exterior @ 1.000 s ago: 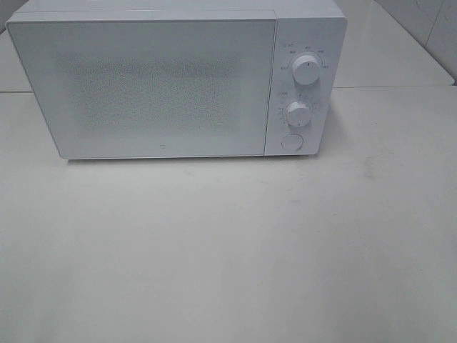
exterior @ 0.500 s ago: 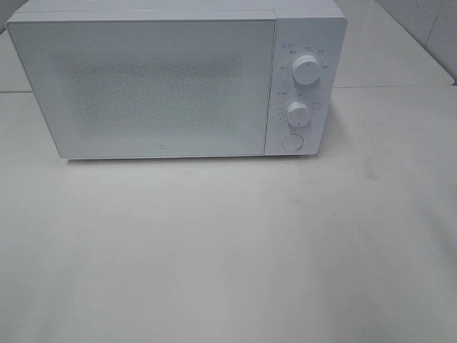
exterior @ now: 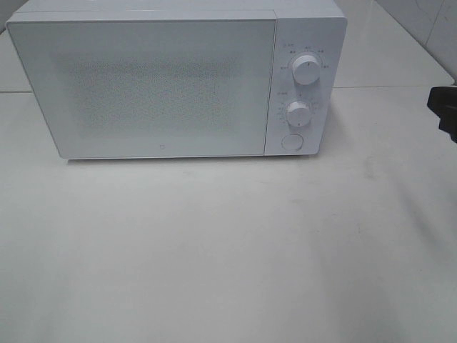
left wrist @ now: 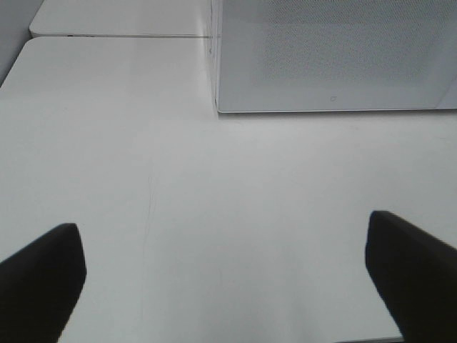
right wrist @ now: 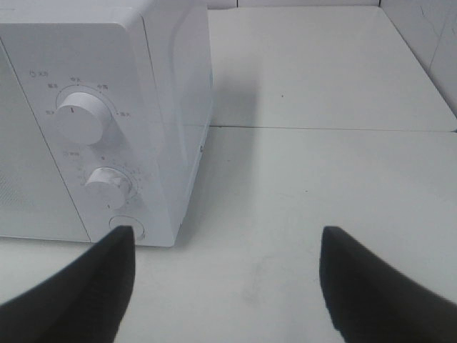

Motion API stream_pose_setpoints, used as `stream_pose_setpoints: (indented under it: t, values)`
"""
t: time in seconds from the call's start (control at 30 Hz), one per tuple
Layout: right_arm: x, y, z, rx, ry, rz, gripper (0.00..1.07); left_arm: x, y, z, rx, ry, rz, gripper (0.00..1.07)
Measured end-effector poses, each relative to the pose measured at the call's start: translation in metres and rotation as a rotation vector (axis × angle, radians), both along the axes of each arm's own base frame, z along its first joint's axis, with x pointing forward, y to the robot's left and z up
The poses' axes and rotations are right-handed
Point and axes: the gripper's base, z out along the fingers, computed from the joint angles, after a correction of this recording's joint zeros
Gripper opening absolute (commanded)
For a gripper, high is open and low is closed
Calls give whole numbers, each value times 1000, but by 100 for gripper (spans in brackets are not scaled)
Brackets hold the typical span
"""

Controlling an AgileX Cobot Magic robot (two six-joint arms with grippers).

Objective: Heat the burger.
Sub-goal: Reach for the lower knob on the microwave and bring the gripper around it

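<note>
Left claw (left wrist: 225,286) spread wide, two dark fingers (left wrist: 43,279) far apart, nothing between them. Just bare white table (left wrist: 178,200) below, with a corner of the white microwave (left wrist: 335,57) further off.

Right claw (right wrist: 228,286) spread too, pinching nothing. Close by the knob side of the microwave: top knob (right wrist: 77,121), lower knob (right wrist: 108,187), round button (right wrist: 127,229), with one finger looking near that button. From up high, only a dark bit of the right arm (exterior: 444,107) at the side of the table. Door (exterior: 150,86) shut, dotted window too milky to see through.

No burger to see anywhere. Not on the seen part of the table, not in either claw. Maybe inside the shut microwave, maybe out of view; cannot tell. So no way to say how far from either claw.

Probably light and soft, easy to squash. Shiny bun maybe slippery, layers ready to slide apart. Best to hold gently by both sides of the bun, low down, kept flat, no hard squeeze
</note>
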Motion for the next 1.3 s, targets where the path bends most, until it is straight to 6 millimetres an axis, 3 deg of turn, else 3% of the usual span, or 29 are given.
stream_pose_setpoints:
  t: [0.27,0.47,0.53,1.1,1.17,1.3]
  values:
    - [12,3,-33,-29,-68,-28,71,0,0,0,0,0,0,100]
    - [13,11,-46,-65,-75,-30,71,0,0,0,0,0,0,100]
    - [17,24,-54,-91,-93,-25,71,0,0,0,0,0,0,100]
    - [13,70,-80,-104,-128,-69,72,0,0,0,0,0,0,100]
    - [14,87,-84,-101,-111,-75,76,0,0,0,0,0,0,100]
    - [17,100,-88,-104,-98,-68,79,0,0,0,0,0,0,100]
